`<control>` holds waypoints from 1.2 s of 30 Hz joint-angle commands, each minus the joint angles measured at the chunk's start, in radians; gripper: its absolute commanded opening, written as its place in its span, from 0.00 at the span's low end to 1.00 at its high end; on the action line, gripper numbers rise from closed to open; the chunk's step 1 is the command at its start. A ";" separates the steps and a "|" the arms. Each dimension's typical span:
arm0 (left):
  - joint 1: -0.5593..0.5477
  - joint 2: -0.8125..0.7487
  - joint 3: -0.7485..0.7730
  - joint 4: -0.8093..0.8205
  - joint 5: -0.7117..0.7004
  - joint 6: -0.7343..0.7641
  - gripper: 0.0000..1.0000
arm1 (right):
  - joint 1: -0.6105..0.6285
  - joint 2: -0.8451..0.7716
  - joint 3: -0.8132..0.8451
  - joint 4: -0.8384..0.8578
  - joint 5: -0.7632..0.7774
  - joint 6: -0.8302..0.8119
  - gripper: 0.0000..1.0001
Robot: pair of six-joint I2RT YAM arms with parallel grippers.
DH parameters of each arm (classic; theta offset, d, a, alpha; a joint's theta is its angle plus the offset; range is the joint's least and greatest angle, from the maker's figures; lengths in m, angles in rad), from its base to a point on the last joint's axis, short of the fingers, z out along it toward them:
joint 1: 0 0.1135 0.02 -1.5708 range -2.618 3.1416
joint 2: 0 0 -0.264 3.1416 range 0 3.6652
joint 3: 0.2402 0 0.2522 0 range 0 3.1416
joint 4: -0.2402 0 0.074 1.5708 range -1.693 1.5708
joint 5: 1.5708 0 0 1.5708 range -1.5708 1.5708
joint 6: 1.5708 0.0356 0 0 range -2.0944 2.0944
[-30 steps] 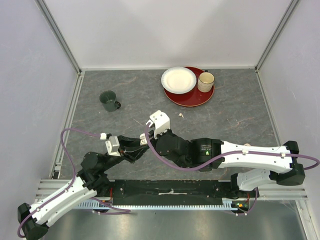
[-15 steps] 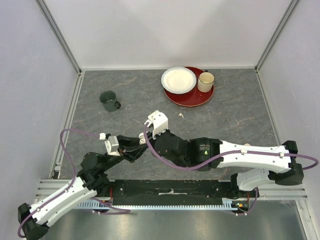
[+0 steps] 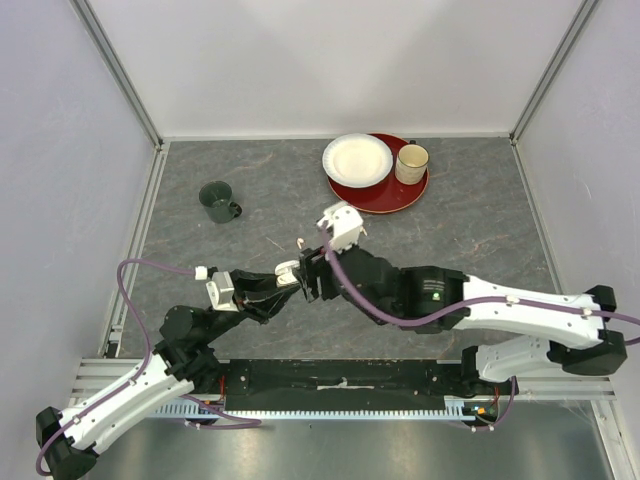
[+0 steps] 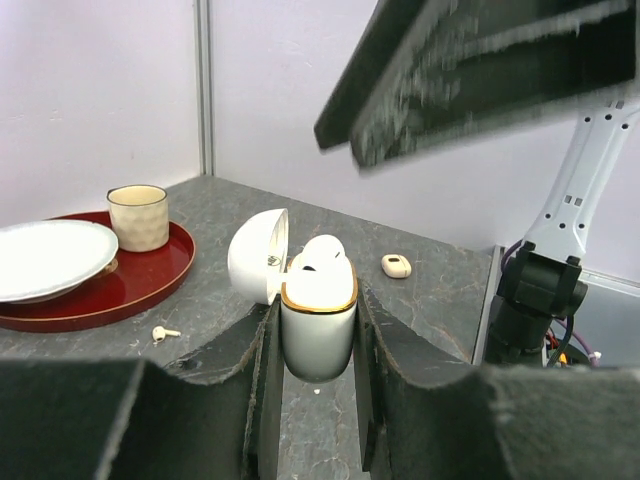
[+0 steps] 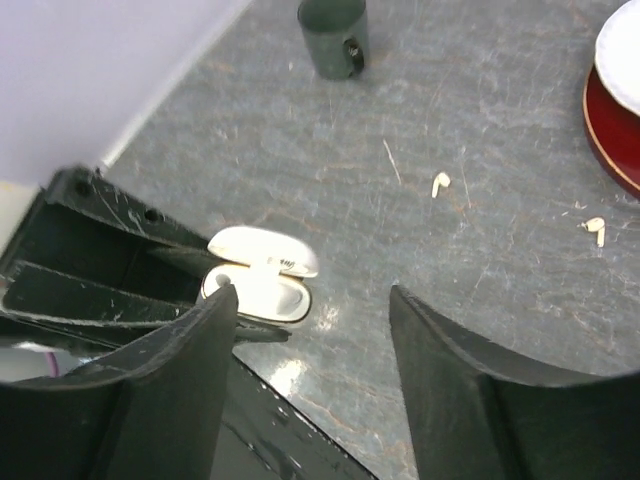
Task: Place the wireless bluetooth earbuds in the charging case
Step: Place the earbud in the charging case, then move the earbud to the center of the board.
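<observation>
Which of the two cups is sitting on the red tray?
The beige cup, beside the white plate on the red tray. The dark green mug stands alone on the grey table, off to the left.

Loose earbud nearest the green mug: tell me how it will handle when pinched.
The earbud looks tiny and smooth, so probably light and apt to slip out of a pinch. Its rounded bud may let it roll or skitter if nudged.
</observation>
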 commanded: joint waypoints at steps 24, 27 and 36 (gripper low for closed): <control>0.001 0.047 0.237 -0.004 -0.037 0.124 0.02 | -0.493 0.208 -0.306 0.162 -0.529 0.527 0.75; 0.003 0.053 0.283 -0.027 -0.031 0.150 0.02 | -0.464 0.280 -0.287 0.206 -0.570 0.555 0.75; 0.003 0.050 0.346 -0.065 -0.021 0.172 0.02 | -0.372 0.521 -0.119 0.222 -0.624 0.600 0.71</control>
